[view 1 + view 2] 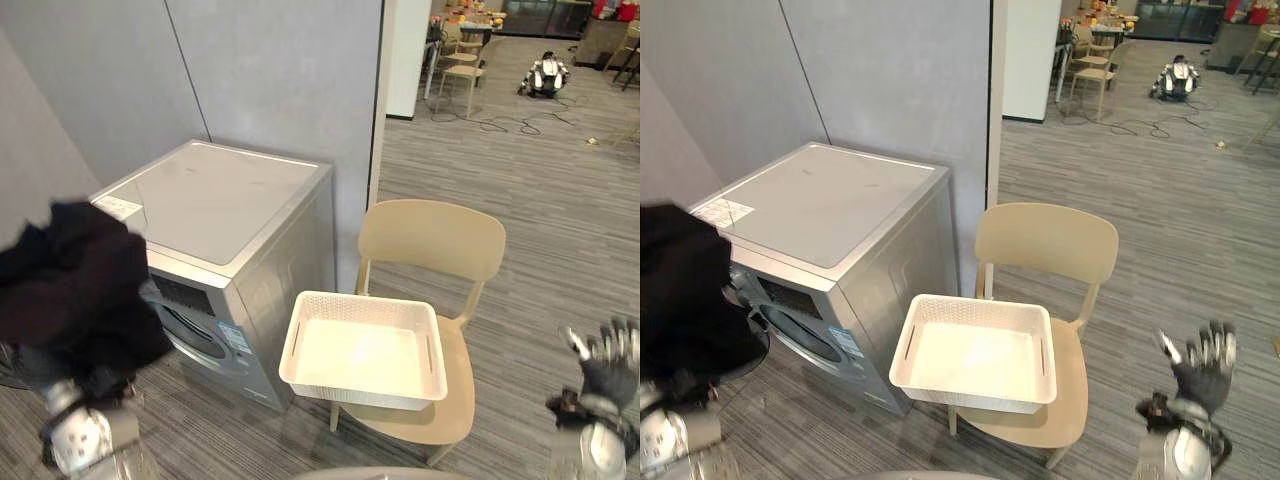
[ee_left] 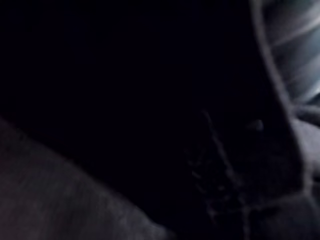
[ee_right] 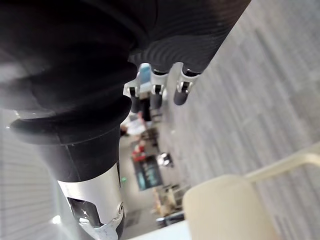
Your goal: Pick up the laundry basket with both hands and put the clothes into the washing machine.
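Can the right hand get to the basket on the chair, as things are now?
Probably yes. The right hand is open and holds nothing, off to the chair's right side, with bare floor between. The basket's right wall faces it, and nothing stands in the way.

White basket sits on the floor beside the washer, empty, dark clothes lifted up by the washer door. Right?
Not the floor: the white perforated plastic basket sits on the seat of the beige plastic chair beside the silver washing machine, as the left eye view shows. It is empty, with the black clothes lifted by the washer door.
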